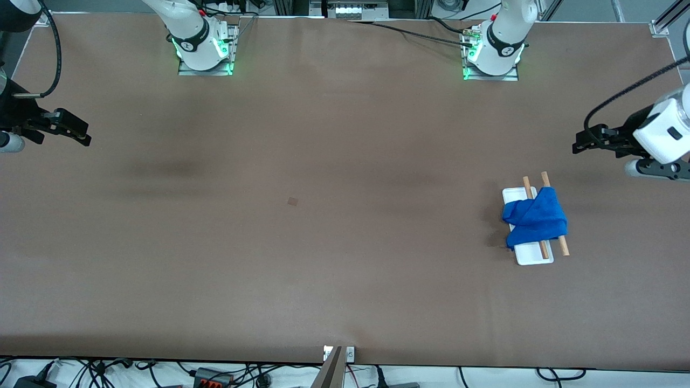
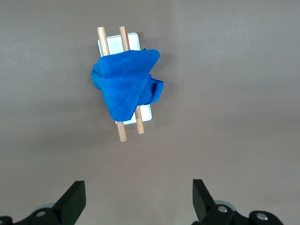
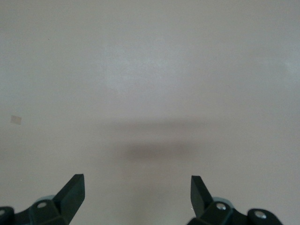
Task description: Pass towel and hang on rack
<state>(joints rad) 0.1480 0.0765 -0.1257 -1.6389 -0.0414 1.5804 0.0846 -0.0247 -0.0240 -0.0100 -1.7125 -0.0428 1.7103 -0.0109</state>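
On the brown table (image 1: 323, 161), the white-based rack (image 1: 531, 257) with two wooden rods carries the draped royal-blue plush towel (image 1: 535, 218). The left gripper (image 1: 585, 144) hovers nearer, fingers apart; the right gripper (image 1: 81, 134) waits, also spread.

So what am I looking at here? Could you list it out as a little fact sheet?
towel: blue, draped over both wooden rods
rack: white base, toward the left arm's end of the table
left gripper: open, empty, in the air beside the rack
right gripper: open, empty, waiting at the right arm's end
table: brown
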